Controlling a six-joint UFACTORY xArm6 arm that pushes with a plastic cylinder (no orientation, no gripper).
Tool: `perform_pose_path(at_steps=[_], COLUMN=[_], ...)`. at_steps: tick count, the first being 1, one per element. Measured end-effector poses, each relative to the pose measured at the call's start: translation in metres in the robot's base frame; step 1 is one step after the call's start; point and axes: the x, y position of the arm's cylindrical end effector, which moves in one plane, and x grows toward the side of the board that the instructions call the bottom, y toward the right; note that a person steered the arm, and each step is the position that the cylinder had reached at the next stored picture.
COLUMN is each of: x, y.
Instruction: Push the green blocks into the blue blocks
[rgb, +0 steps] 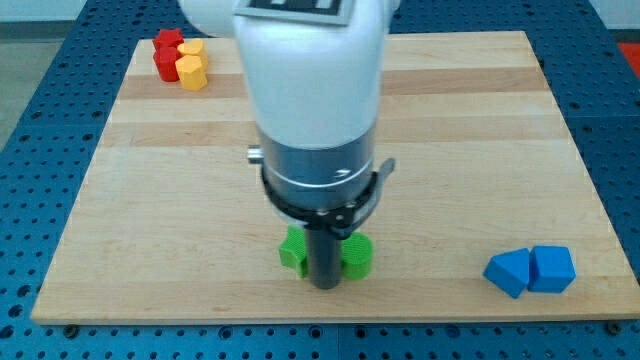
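The worktop (450, 120), a pale wooden board on a blue pegged base, fills most of the view. Over its middle hangs the arm (315, 90), a fat white and grey cylinder that hides a good part of the board behind it. From its underside a dark rod drops straight down, and my tip (327, 284) meets the wood near the view's bottom edge, a little left of centre. There are no fingers on this arm to be apart or together, only the plain rod.

The tip stands right between the two green blocks. One green block (293, 250) sits just to its left in the view, the other green block (357, 257) just to its right, both touching the rod or all but touching it; I cannot tell which. The left one looks angular, the right one rounder, though the rod covers part of each.

The blue blocks lie well off toward the view's right, near the bottom right corner, at about the same depth as the green pair. A blue wedge (507, 271) and a blue cube (552, 268) sit pressed together there. So the push, as I judge it, has to run rightward along the bottom edge, and the tip would likely need to get round to the left of the greens first.

Far off at the top left, two red blocks (167, 52) and two yellow blocks (191, 65) huddle together, clear of all this.
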Motion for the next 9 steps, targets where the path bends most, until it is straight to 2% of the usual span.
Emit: perform_pose_path(at_steps=[2, 3, 4, 6, 7, 9], x=[-0.006, 0.016, 0.032, 0.032, 0.008, -0.008], y=[0.052, 0.049, 0.034, -0.1, -0.118, -0.099])
